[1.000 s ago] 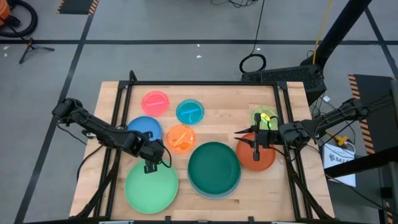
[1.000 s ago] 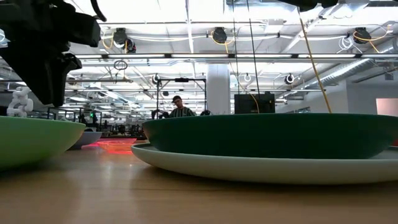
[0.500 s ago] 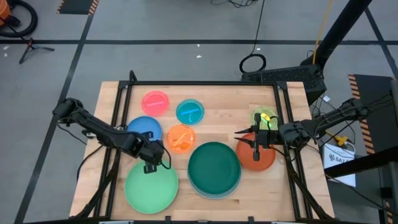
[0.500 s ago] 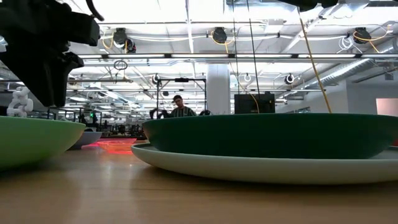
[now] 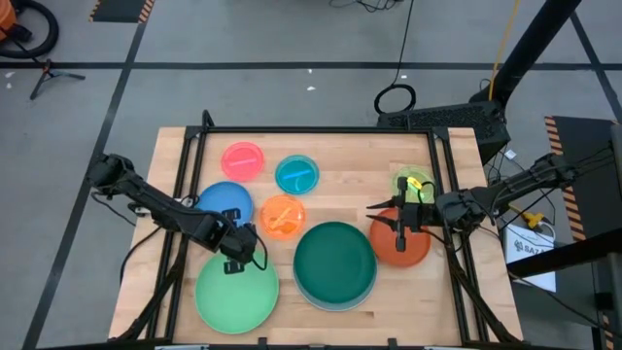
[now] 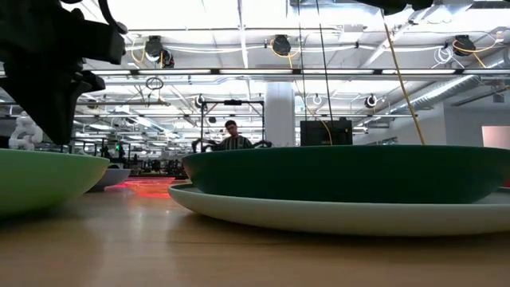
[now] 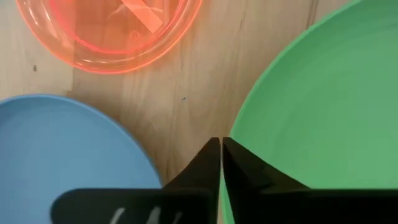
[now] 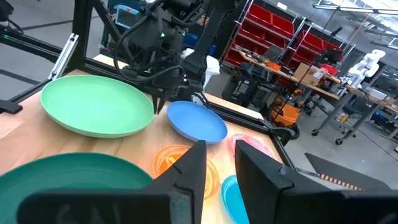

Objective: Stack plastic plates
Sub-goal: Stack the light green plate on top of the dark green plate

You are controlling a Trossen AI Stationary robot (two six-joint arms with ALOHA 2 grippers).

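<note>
The light green plate [image 5: 236, 292] lies at the near left, and my left gripper [image 7: 221, 146] is almost shut above its far rim, pointing down. The blue plate [image 5: 225, 199] and the orange plate [image 5: 283, 216] lie just beyond it. The dark green plate [image 5: 335, 261] sits inside the light blue plate [image 6: 335, 217] at the near middle. My right gripper [image 5: 387, 222] hovers open over the red-orange plate [image 5: 403, 245], touching nothing. The pink plate [image 5: 243, 159], the cyan plate [image 5: 296, 174] and the lime plate [image 5: 412, 183] lie farther back. My left gripper hangs above the light green plate's far rim [image 7: 231, 134] with nothing between its two fingers, one finger over the plate's inside and one outside above the wood. The fingers come from above, pointing steeply down. The plate rests flat on the table.
A black frame [image 5: 194, 146] runs round the wooden table top. Bare wood shows between the blue, orange and light green plates [image 7: 186, 106]. Beyond the table, a person [image 6: 231, 137] sits far off in the room.
My left gripper has almost shut over the light green plate's far rim and stayed in place above it. The plate lies where it was. My right gripper has kept still.
</note>
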